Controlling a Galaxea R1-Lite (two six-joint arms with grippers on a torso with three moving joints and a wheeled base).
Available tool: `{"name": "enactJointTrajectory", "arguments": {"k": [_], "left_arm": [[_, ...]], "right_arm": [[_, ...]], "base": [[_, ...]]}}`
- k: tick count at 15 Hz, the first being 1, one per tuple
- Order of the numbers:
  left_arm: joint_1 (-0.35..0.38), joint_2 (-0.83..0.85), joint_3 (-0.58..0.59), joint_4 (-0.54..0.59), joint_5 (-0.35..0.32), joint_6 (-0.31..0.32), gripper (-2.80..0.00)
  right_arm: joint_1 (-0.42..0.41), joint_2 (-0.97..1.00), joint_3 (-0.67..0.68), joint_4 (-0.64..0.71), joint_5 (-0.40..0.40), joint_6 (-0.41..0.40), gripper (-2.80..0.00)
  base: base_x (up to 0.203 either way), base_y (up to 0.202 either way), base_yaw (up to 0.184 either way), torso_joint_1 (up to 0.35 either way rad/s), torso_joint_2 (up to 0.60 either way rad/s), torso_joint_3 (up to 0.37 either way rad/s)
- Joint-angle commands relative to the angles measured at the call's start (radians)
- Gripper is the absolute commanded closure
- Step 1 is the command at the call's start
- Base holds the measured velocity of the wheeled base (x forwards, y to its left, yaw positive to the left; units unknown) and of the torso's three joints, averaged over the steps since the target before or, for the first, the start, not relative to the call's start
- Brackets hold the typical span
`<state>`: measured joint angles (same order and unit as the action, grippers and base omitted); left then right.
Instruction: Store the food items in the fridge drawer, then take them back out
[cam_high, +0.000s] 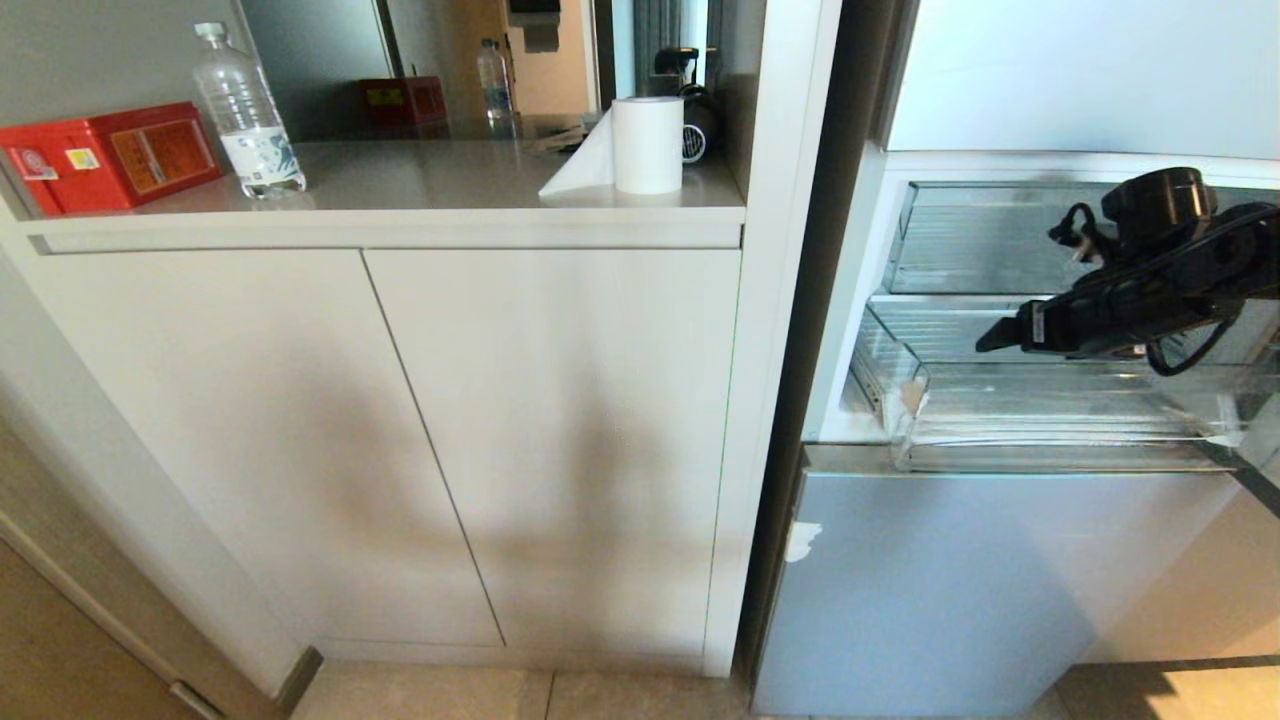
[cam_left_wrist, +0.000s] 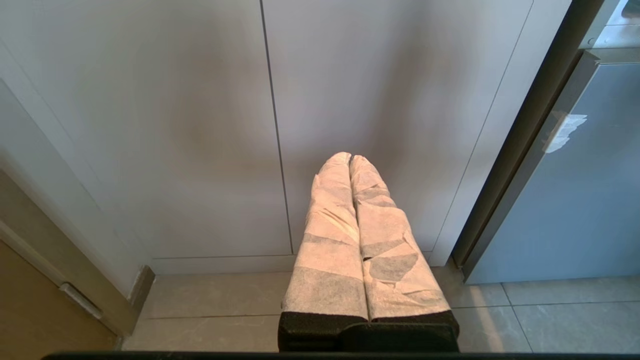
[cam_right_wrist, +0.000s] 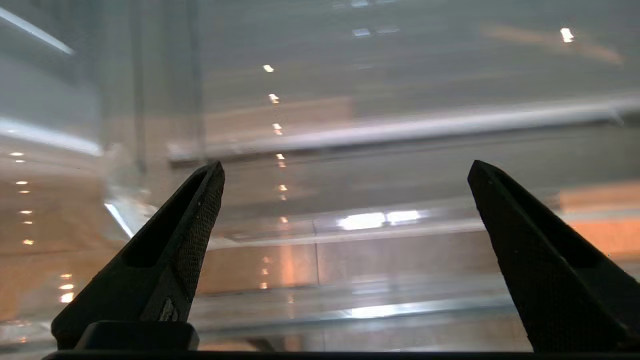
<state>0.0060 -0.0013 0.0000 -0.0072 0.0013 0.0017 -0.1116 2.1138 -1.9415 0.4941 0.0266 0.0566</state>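
The fridge drawer (cam_high: 1050, 455) is pulled out of the open fridge, a wide shallow clear tray with a ribbed floor and thick front lip. No food items show in any view. My right gripper (cam_high: 990, 342) hovers over the drawer's middle, pointing toward its left side. Its black fingers stand wide open with nothing between them. In the right wrist view, the right gripper (cam_right_wrist: 345, 167) looks onto the drawer's clear plastic (cam_right_wrist: 400, 295). My left gripper (cam_left_wrist: 350, 157), with white-wrapped fingers pressed together, is shut and empty, parked low facing the cabinet doors.
Another clear bin (cam_high: 980, 240) sits above the drawer in the fridge. Below is the grey lower fridge door (cam_high: 950, 580). White cabinet doors (cam_high: 400, 440) fill the left, with a counter holding a red box (cam_high: 110, 155), water bottle (cam_high: 245, 110) and paper roll (cam_high: 647, 145).
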Motion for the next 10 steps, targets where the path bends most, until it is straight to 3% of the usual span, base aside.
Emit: {"name": "enactJointTrajectory", "arguments": {"k": [1, 5, 10], "left_arm": [[0.000, 0.000, 0.002, 0.000, 0.000, 0.000, 0.00], [0.000, 0.000, 0.002, 0.000, 0.000, 0.000, 0.00], [0.000, 0.000, 0.002, 0.000, 0.000, 0.000, 0.00]], "right_arm": [[-0.013, -0.039, -0.001, 0.052, 0.001, -0.001, -2.80], [-0.047, -0.090, 0.014, 0.179, 0.004, -0.021, -2.80], [-0.073, -0.149, 0.115, 0.195, 0.009, -0.058, -2.80]], "base": [[0.000, 0.000, 0.000, 0.000, 0.00, 0.000], [0.000, 0.000, 0.000, 0.000, 0.00, 0.000], [0.000, 0.000, 0.000, 0.000, 0.00, 0.000]]}}
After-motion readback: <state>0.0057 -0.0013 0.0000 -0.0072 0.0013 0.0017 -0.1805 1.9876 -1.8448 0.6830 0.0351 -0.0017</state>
